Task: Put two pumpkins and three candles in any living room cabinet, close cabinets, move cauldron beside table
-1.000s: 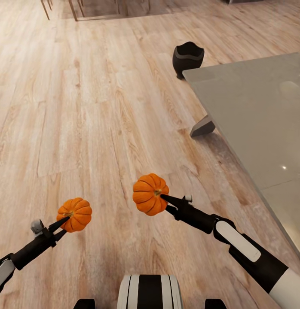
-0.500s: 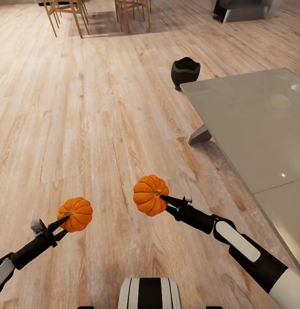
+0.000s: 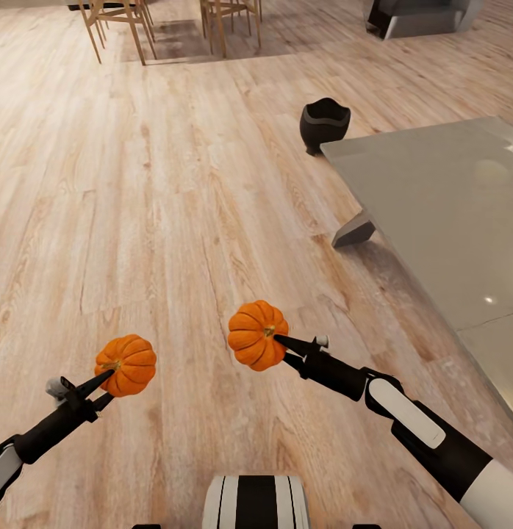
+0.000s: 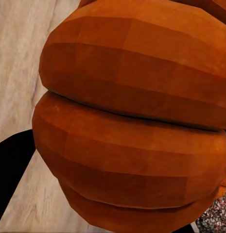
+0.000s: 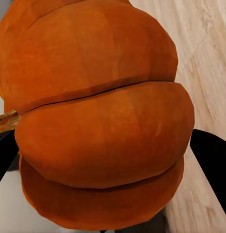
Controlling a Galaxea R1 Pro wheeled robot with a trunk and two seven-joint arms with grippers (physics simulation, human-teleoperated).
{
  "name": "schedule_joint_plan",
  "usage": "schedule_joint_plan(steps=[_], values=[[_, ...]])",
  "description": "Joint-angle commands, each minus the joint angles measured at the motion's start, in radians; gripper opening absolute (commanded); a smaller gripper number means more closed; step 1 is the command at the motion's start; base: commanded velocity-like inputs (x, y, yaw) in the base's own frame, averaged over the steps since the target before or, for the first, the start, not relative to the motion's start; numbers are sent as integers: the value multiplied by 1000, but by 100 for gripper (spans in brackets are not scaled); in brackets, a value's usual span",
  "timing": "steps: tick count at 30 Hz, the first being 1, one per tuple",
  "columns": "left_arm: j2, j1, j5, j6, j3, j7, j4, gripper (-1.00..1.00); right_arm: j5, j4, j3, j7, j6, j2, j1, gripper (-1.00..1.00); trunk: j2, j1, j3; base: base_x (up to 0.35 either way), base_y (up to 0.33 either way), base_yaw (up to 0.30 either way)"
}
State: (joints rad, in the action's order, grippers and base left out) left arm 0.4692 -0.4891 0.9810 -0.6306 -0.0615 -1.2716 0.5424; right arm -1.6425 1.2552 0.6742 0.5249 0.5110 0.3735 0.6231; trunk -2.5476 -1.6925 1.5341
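Note:
Two orange ribbed pumpkins hang above the wood floor in the head view. My left gripper [image 3: 108, 386] is shut on the left pumpkin [image 3: 126, 364], whose ribs crowd the left wrist view [image 4: 132, 121]. My right gripper [image 3: 281, 347] is shut on the right pumpkin [image 3: 256, 335], seen close up in the right wrist view [image 5: 98, 121]. The black cauldron [image 3: 324, 123] stands on the floor against the far corner of the glass-topped table [image 3: 440, 198]. Candles and cabinet are out of view.
The table fills the right side, with a slanted grey leg [image 3: 353, 231] under its near-left edge. Wooden chairs [image 3: 113, 22] stand at the far left, and a grey furniture piece [image 3: 418, 15] at the far right. Open plank floor stretches ahead and left.
The whole view tilted up and shifted, bringing the chairs and grey furniture into sight. The left gripper with its pumpkin has stayed at about the same height. Both pumpkins stay gripped.

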Motion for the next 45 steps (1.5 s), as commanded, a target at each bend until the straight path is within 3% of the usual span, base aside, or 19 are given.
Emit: schedule_joint_plan(steps=[1, 8, 14, 31, 41, 45], values=[[0, 0, 5, -11, 0, -1, -1, -100, -11, 1, 2, -4, 4, 1, 1, -100, 0, 0, 1, 0, 288, 0], [0, 0, 5, -11, 0, -1, -2, -100, -11, 5, 2, -21, -4, 1, 1, -100, 0, 0, 0, 44, 208, 0], [0, 0, 8, -10, 0, -2, -2, -100, -11, 8, 4, -24, -46, 2, 1, -100, 0, 0, -7, 5, 14, 84], [11, 1, 13, -9, 0, -6, -8, -100, -10, 6, 4, -23, -48, 2, 1, -100, 0, 0, -33, 0, 0, 131], [11, 1, 13, -10, 0, -5, -7, -100, -11, 10, 4, -22, -48, 4, 1, -100, -3, -4, -4, 0, 0, 99], [11, 1, 13, -9, 0, -6, -8, -100, -11, 10, 4, -22, -48, 3, 1, -100, -3, -4, -4, 0, 0, 5]])
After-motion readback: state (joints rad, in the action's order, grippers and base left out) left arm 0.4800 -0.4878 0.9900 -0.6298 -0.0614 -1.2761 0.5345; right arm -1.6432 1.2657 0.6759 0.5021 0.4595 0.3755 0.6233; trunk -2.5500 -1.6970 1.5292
